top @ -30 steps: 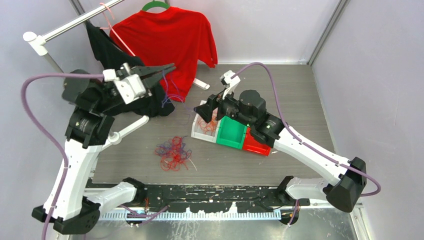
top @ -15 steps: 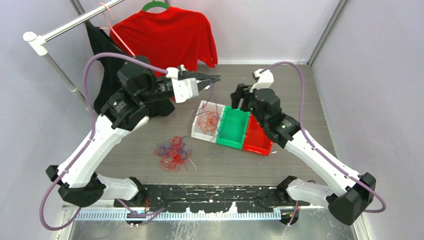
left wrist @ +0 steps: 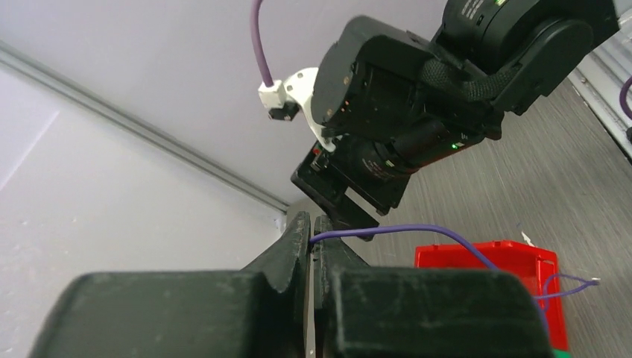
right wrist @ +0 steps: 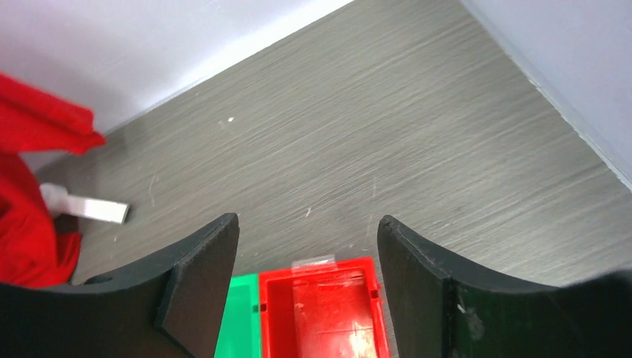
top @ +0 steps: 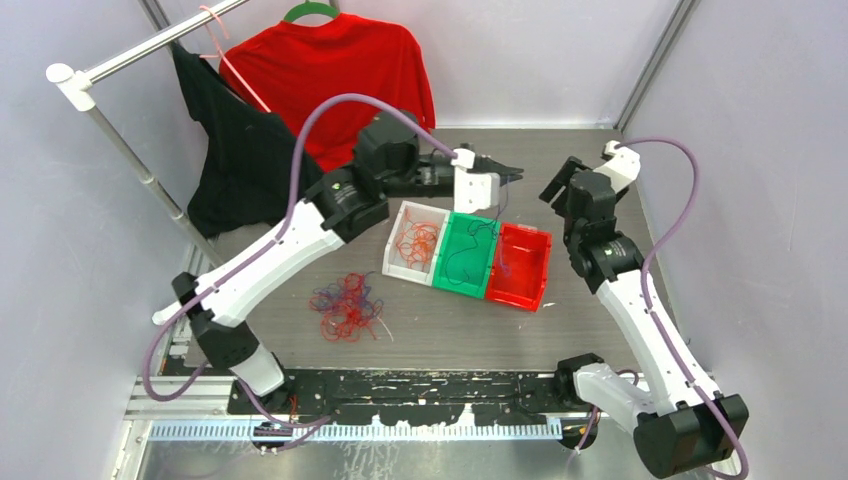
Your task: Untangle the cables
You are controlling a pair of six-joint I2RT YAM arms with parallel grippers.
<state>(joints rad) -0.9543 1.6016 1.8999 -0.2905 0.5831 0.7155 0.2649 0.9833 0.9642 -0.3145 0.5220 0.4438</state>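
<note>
A single purple cable [left wrist: 417, 230] hangs with its long axis running down from its pinched upper end into the green bin [top: 462, 262] and red bin [top: 525, 268] at mid-worktop. The left gripper [left wrist: 311, 224] is clamped on that end. The right gripper [right wrist: 307, 231] hovers over the red bin with its jaws apart, holding nothing.

Left hand [left wrist: 311, 227] clamped, right hand [right wrist: 308, 227] agape.

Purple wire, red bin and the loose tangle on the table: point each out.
purple wire [left wrist: 402, 227], left wrist view, level stretch of the strand.
red bin [top: 527, 266], top external view, bare floor.
tangle [top: 345, 305], top external view, middle of the clump.
</note>
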